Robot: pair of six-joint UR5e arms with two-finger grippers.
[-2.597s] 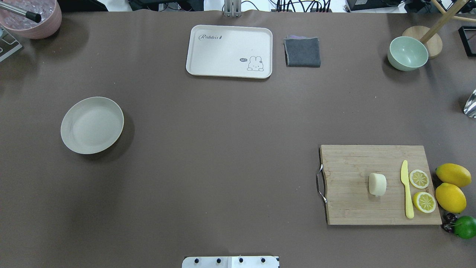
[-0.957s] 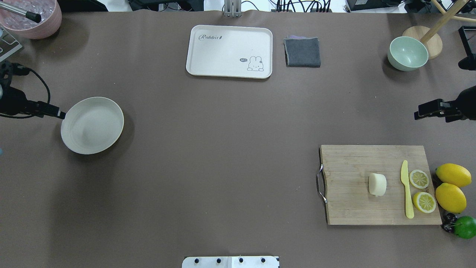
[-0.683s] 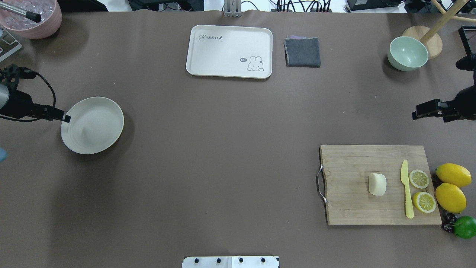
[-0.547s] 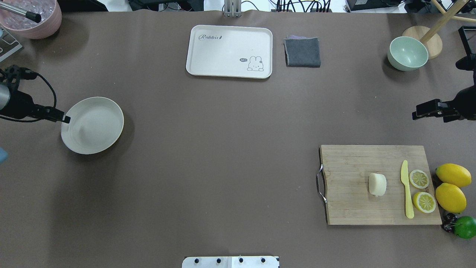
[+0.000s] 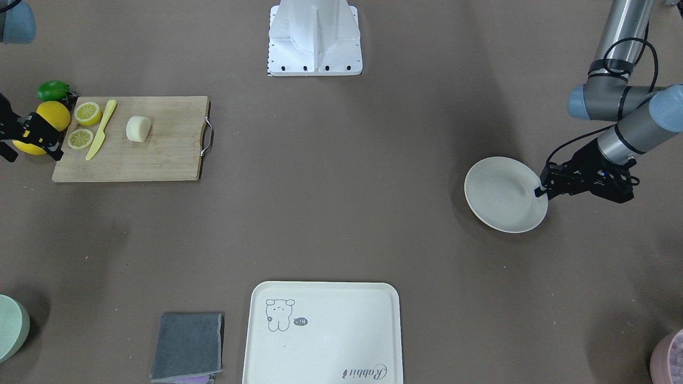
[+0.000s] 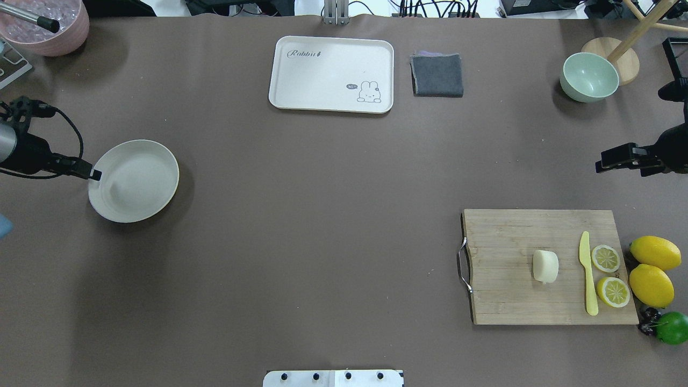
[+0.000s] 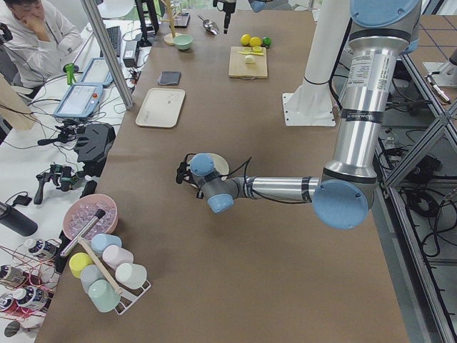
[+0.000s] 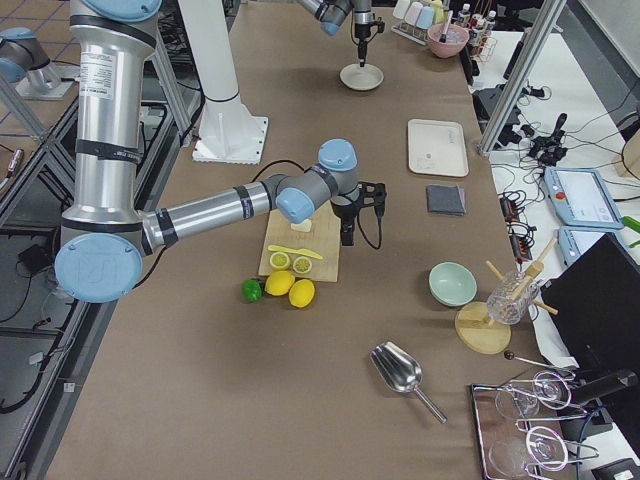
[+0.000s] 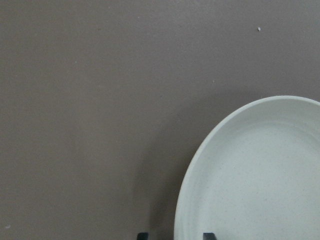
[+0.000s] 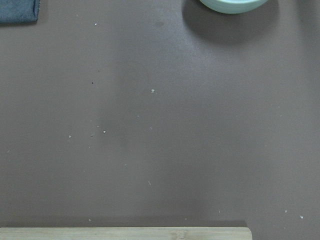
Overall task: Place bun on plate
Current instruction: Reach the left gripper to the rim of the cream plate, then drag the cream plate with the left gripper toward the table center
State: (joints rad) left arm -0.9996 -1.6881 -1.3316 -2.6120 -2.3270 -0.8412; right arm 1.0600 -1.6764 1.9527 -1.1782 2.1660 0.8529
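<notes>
The bun (image 6: 545, 266) is spotted on the wooden cutting board (image 6: 505, 242), on the robot's right side of the table. It is flanked just beside by a yellow knife (image 6: 588, 274), with two lemon slices (image 6: 606, 258) past that. The right gripper (image 6: 600, 163) is held over bare table beyond the board, well apart from the bun, and its jaws appear spread in the front-facing view. The plate (image 6: 133, 180) is found far across the table. The left gripper (image 6: 92, 173) is poised at its outer rim, jaws partly open and closing, with one fingertip (image 9: 209, 235) over the dish and the other outside it. Contact cannot be told.
</notes>
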